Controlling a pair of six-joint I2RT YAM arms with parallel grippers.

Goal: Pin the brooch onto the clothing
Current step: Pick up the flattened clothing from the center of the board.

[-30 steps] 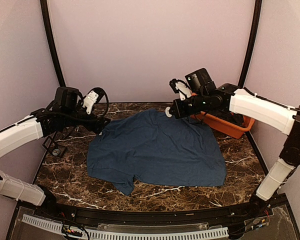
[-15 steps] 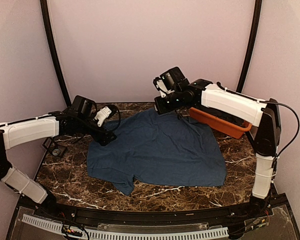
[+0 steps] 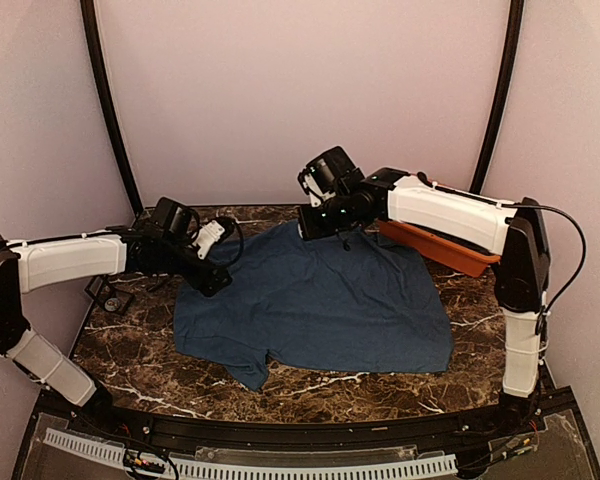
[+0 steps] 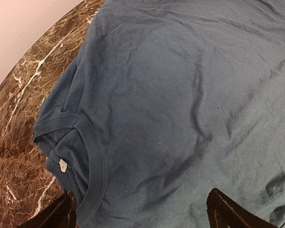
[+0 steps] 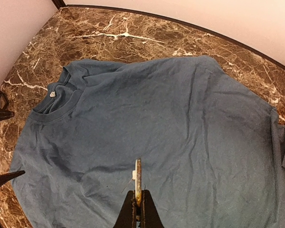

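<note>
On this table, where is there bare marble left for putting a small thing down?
Free: the near strip of table between the T-shirt and the front edge, and the near-left corner. Crowded: the far half, with the orange tub, the right gripper and the left gripper by the collar.

bench [image 3: 380, 385]: dk brown marble, white veins | navy tee [image 3: 320, 300]: flat, rumpled, over mid bench, collar twd left edge | orange tub [image 3: 450, 250]: far-right corner | sm black item [image 3: 110, 298]: left edge, apart from tee
</note>
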